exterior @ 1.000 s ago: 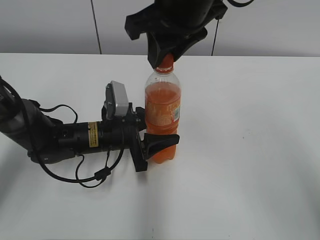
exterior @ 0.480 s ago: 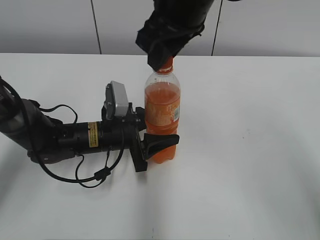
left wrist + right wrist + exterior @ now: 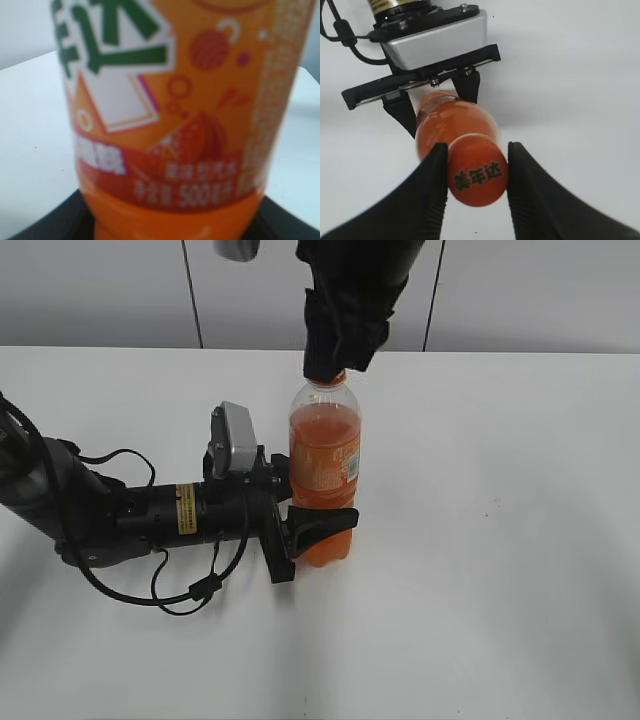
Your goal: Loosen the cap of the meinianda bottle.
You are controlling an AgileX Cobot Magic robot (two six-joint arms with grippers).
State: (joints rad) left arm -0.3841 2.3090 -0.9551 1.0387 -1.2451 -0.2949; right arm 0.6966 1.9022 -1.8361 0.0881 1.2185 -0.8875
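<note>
Two grips we see mid-frame: left gripper [image 3: 318, 525] clamps the meinianda bottle [image 3: 325, 475] low on the table [image 3: 500, 540]; right gripper [image 3: 476, 175] pinches the cap [image 3: 477, 172].

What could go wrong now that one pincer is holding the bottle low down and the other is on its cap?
The right pincer touches the small smooth cap only at its two sides, so it may slip round it instead of turning it. The left pincer clamps the meinianda bottle only near its base; a sideways push at the top might tilt the tall bottle. If the cap comes off, orange drink could spill onto the table.
</note>
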